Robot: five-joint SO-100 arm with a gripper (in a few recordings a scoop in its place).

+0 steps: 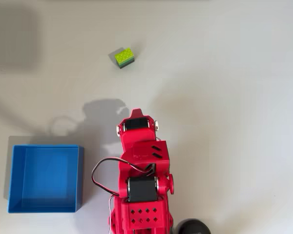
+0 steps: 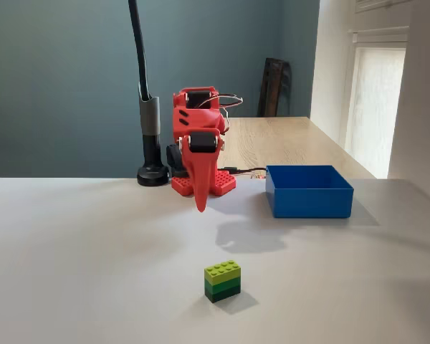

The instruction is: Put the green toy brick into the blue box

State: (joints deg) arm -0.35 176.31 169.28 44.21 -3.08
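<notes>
On a smooth, matte, pale grey desk [image 2: 72, 272], seen from the front in the fixed view, a dark teal wall fills the left and centre of the room behind. Left of centre, a black gooseneck pole [image 2: 137, 50] rises from a round black base [image 2: 153, 175] standing at the far edge of the desk. Just beside it, the red plastic robot arm [image 2: 198, 143] sits folded on a perforated red base, with black motor blocks set into its joints and thin wires looping out. Its claw [image 2: 200, 201] slants downward as one tapered red tip hanging above the desk, fingers pressed together and holding nothing. In front of it, near the camera, the green toy brick [image 2: 223, 281] stands alone on the desk, well apart from the claw: studded lime top, darker green layers beneath. To the right sits the blue box [image 2: 308, 191], a glossy square tray with thin walls. Behind it a light wooden table stretches toward a bright window with a pale blind on the far right. In the overhead view, the blue box [image 1: 45, 178] lies at lower left, the green toy brick [image 1: 124, 58] at upper centre, and the red arm [image 1: 139, 170] reaches up from the bottom edge.
</notes>
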